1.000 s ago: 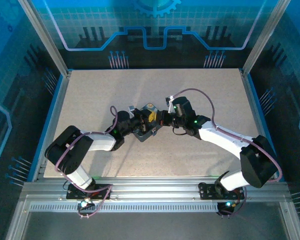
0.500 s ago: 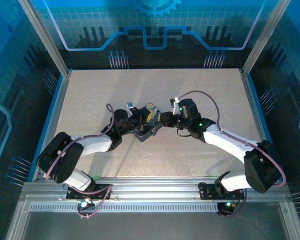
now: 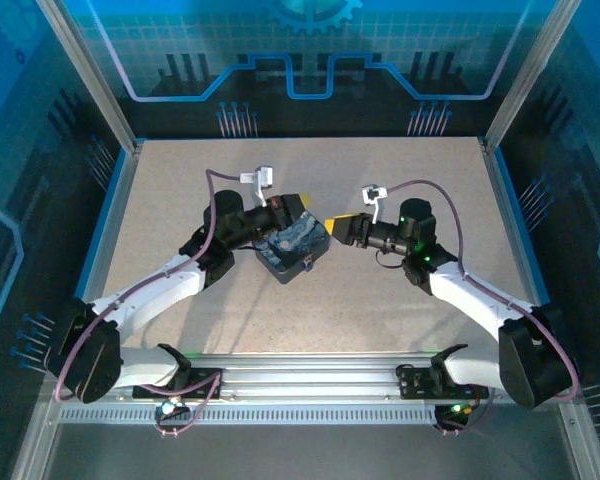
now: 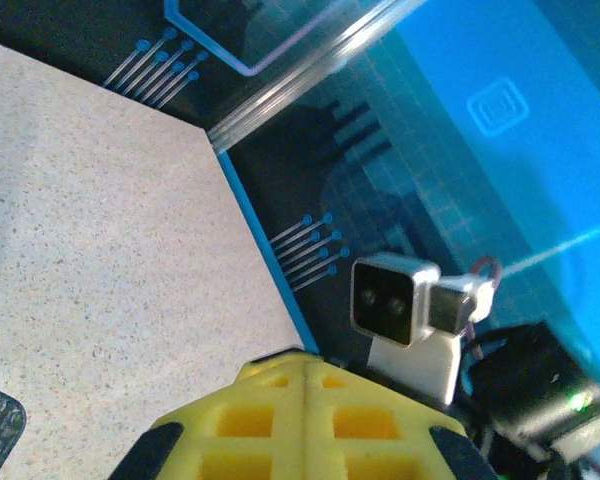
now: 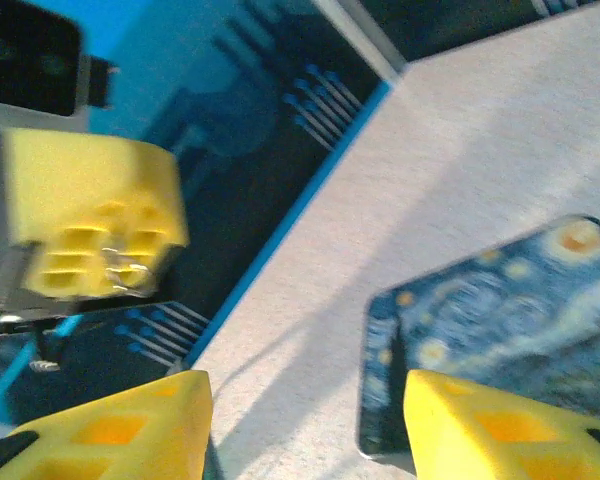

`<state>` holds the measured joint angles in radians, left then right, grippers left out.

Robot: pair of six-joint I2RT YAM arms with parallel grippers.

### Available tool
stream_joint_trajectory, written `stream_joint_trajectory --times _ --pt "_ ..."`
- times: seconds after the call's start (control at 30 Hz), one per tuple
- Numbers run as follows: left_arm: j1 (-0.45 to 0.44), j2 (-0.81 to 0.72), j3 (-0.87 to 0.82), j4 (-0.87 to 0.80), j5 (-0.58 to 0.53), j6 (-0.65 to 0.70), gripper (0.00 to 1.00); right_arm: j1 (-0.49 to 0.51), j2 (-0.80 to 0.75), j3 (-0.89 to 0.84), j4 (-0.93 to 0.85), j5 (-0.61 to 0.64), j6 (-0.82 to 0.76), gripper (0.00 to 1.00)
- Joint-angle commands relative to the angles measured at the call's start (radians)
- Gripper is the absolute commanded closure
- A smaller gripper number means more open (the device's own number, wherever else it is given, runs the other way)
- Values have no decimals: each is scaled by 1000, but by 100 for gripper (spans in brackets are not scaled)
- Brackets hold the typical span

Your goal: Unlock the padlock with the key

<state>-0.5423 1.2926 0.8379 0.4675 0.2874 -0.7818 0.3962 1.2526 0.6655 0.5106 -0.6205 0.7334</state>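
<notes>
Yellow-fingered, the right gripper is being held spread, nothing between its fingers, just right of the blue starry-night tin lying on the speckled table. The left gripper is being held pressed closed above the tin's far edge. The padlock and key are being lost to blur, too small to be placed.

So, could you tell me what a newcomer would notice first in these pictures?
Probably the blue tin painted with a swirling night sky, at the middle of the speckled table. Yellow fingers frame it: the left gripper, shut, at its far edge; the right gripper, open, just to its right.
</notes>
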Motion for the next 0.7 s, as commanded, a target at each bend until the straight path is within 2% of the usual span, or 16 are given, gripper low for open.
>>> stream_joint_trajectory --times 0.0,0.27,0.67 --pt "3 -13 34 -25 103 136 100 -5 4 27 161 -163 20 42" --pt "3 -1 34 6 142 113 100 46 54 67 165 -176 5 42" --pt "3 13 35 19 155 104 100 87 146 130 186 -172 26 51"
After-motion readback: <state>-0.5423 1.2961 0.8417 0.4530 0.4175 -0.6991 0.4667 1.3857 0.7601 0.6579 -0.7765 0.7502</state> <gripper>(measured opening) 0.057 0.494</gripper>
